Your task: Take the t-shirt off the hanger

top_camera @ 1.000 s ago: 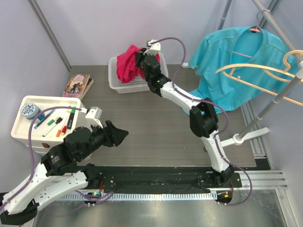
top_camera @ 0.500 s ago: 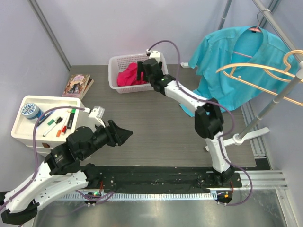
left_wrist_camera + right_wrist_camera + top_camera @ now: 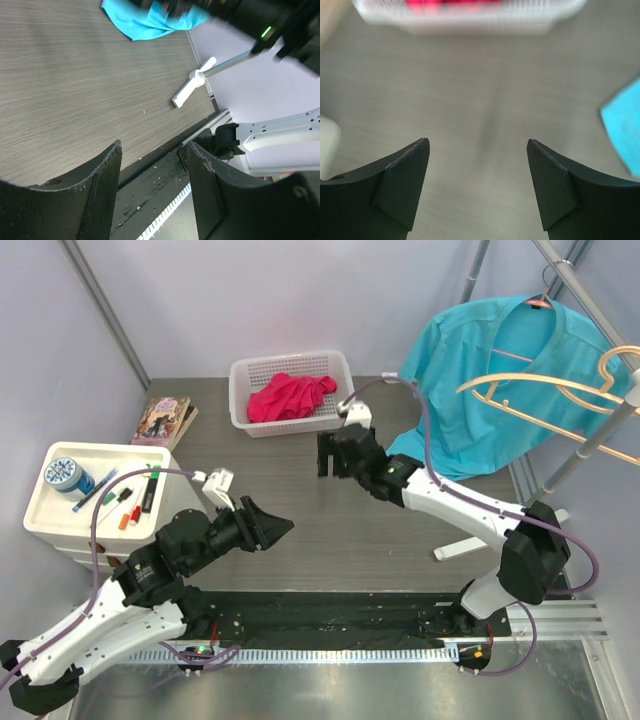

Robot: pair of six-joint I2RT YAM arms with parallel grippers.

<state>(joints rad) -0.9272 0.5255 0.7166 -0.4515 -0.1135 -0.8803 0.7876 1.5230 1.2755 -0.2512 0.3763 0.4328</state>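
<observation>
Hovering over the grey wood-grain table [image 3: 330, 540], both claws bare, and the shirt's not off yet!
My right claw [image 3: 331, 454] hangs with fingers wide apart, holding nothing, between the white slatted plastic basket [image 3: 343, 368] and the teal short-sleeved t-shirt [image 3: 480, 390], which hangs on its red-hooked hanger [image 3: 540, 302] at far right. A crimson garment [image 3: 290, 397] lies in the basket. My left claw [image 3: 272, 528] gapes too, high and near. Bare table lies between us, but the white metal rack pole [image 3: 590, 445] and a pale wooden hanger [image 3: 545, 390] crowd the shirt's right side.
</observation>
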